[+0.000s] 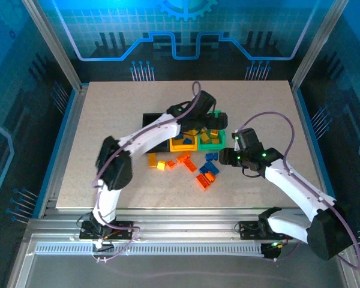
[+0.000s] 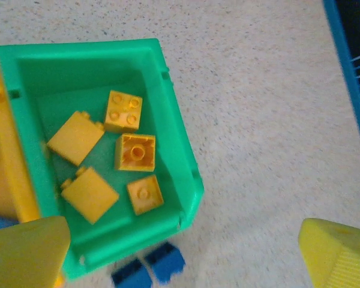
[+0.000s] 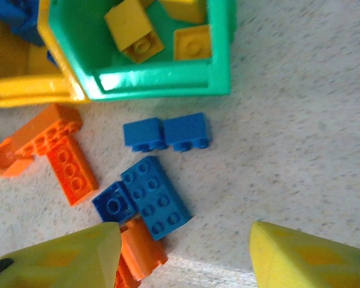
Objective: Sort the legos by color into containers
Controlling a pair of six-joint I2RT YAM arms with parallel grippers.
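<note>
Right claw (image 3: 186, 258): fingers apart, empty; blue bricks (image 3: 153, 195) and orange bricks (image 3: 69, 168) lie loose just ahead.
Left claw (image 2: 180, 258): fingers apart, empty, above green bin (image 2: 168, 108).
Done: yellow bricks (image 2: 135, 153) lie in green bin.
Left: loose blue, orange and yellow ones; seemingly about halfway.

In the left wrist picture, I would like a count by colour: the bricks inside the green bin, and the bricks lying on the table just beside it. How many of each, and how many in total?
Yellow bricks inside the green bin: 5
Blue bricks on the table beside that bin: 2
Total: 7
</note>
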